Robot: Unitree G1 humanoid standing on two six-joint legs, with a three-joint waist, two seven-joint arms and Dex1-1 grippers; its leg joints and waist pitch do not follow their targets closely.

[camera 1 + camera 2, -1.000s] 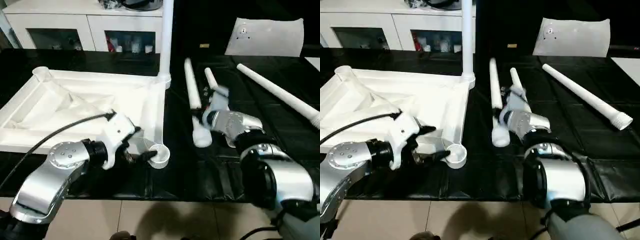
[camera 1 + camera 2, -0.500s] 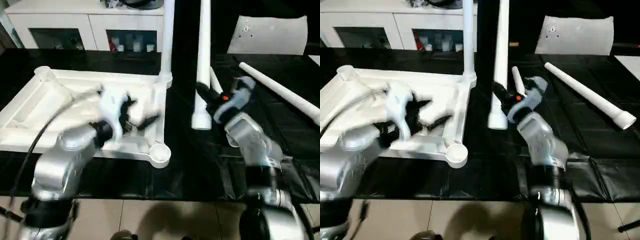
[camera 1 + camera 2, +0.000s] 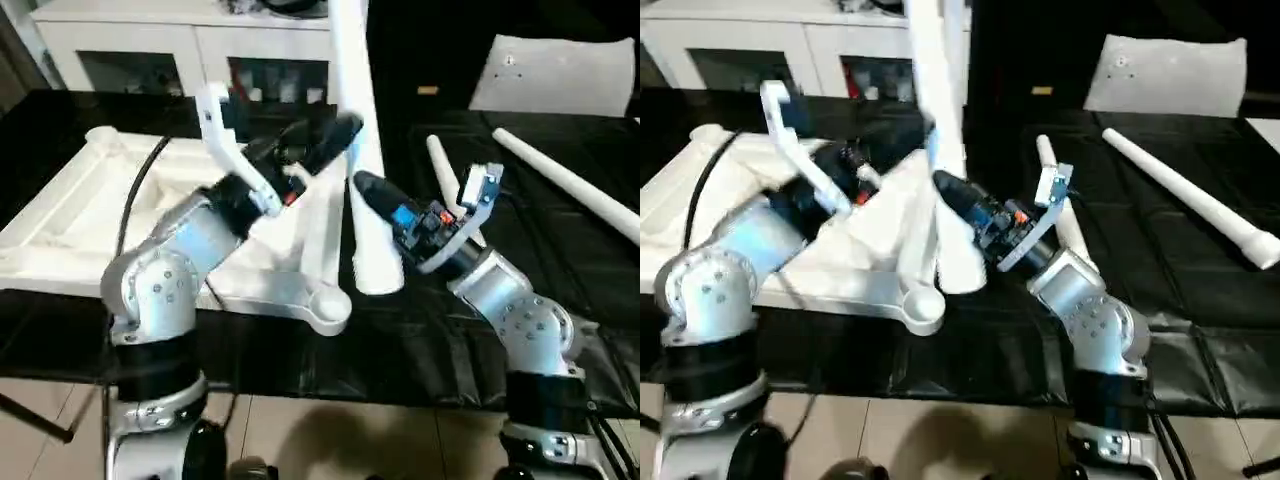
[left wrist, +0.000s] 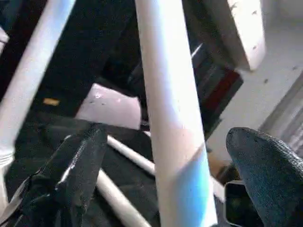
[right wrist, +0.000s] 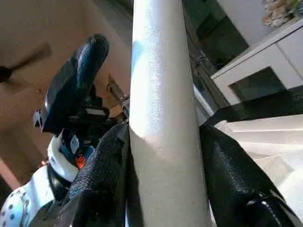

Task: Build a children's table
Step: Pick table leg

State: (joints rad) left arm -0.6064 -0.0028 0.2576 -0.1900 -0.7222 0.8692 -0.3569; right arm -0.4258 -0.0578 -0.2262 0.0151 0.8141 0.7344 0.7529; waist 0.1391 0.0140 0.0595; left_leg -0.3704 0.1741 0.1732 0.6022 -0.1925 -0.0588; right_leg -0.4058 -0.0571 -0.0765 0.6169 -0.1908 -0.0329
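The children's table top (image 3: 70, 225) lies upside down on the black work table, its near corner socket (image 3: 328, 312) empty. My right gripper (image 3: 368, 190) is shut on a white leg (image 3: 362, 150) and holds it nearly upright, the thick end (image 3: 378, 275) hanging just above the black cover beside that socket. In the right wrist view both fingers (image 5: 102, 170) press the leg (image 5: 163, 94). My left gripper (image 3: 315, 145) is raised and open, its fingers (image 4: 75, 165) standing wide on either side of the same leg (image 4: 173, 118) without touching it. Another upright leg (image 4: 33, 71) stands beside it.
Two loose legs lie on the black cover at the right, one long (image 3: 570, 185) and one (image 3: 443, 170) partly behind my right wrist. A white sheet (image 3: 560, 75) lies at the back right. A white cabinet (image 3: 160, 40) with glass doors stands behind the table.
My right gripper has lifted the leg off the cover and stood it upright near the table's corner. My left arm rose from the corner socket to the leg. The camera also shifted.
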